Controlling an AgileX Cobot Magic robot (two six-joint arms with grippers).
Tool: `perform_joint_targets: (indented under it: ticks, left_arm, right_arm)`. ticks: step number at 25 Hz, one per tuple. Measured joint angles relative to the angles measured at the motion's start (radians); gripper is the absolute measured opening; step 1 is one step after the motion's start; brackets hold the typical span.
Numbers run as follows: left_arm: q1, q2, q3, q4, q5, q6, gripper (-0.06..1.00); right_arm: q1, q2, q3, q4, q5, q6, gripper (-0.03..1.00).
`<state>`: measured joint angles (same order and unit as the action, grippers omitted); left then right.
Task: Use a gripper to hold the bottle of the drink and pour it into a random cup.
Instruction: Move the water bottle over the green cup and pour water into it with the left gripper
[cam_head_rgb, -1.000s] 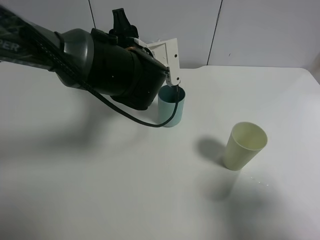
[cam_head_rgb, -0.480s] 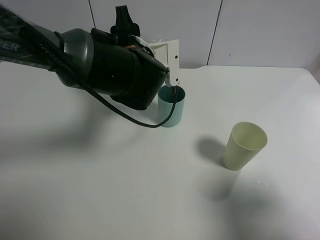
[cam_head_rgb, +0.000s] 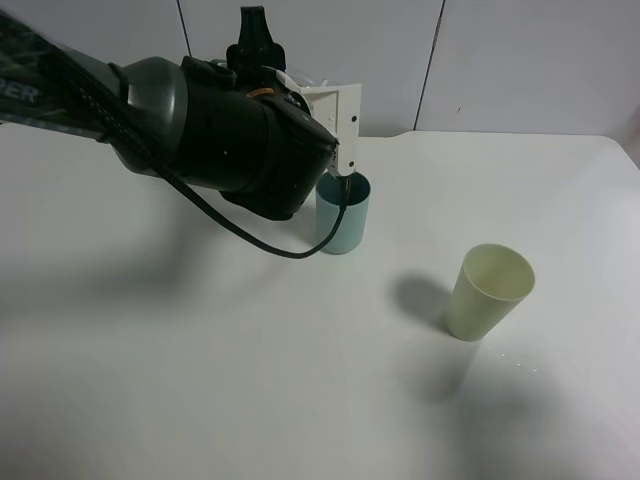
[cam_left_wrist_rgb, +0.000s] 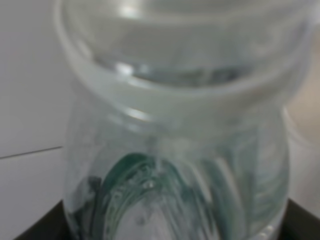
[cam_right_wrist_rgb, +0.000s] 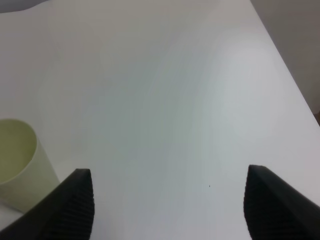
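Note:
The clear bottle of the drink (cam_left_wrist_rgb: 175, 150), with green showing through it, fills the left wrist view and is clamped between black fingers (cam_left_wrist_rgb: 30, 231). In the high view my left gripper (cam_head_rgb: 337, 125), white-bodied on a bulky black arm, hangs tilted just over the rim of the light blue cup (cam_head_rgb: 343, 215). There the arm hides the bottle. A pale yellow cup (cam_head_rgb: 488, 292) stands upright to the right. My right gripper (cam_right_wrist_rgb: 170, 200) is open over bare table, with the yellow cup (cam_right_wrist_rgb: 17, 165) off to one side.
A black cable (cam_head_rgb: 300, 248) droops from the left arm in front of the blue cup. A few droplets (cam_head_rgb: 515, 362) lie on the white table (cam_head_rgb: 200, 380) by the yellow cup. Grey wall panels (cam_head_rgb: 520, 60) stand behind the table's far edge.
The left wrist has rolled a little further over the blue cup, lifting its black top part higher. The cable loop has swung slightly left. Both cups stay put.

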<state>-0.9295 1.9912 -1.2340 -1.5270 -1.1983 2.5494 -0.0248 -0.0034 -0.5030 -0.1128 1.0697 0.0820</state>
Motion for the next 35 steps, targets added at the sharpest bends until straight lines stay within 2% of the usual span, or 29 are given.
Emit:
perform_joint_targets:
  ticks: [10,20,35]
  left_arm:
    - [0.000,0.000,0.000,0.005,0.000,0.009,0.54]
    - [0.000,0.000,0.000,0.044,0.000,0.010,0.54]
    - [0.000,0.000,0.000,0.045,0.000,0.036,0.54]
  right_arm:
    - [0.000,0.000,0.000,0.000,0.000,0.000,0.63]
    - [0.000,0.000,0.000,0.000,0.000,0.000,0.63]
    - [0.000,0.000,0.000,0.000,0.000,0.000,0.63]
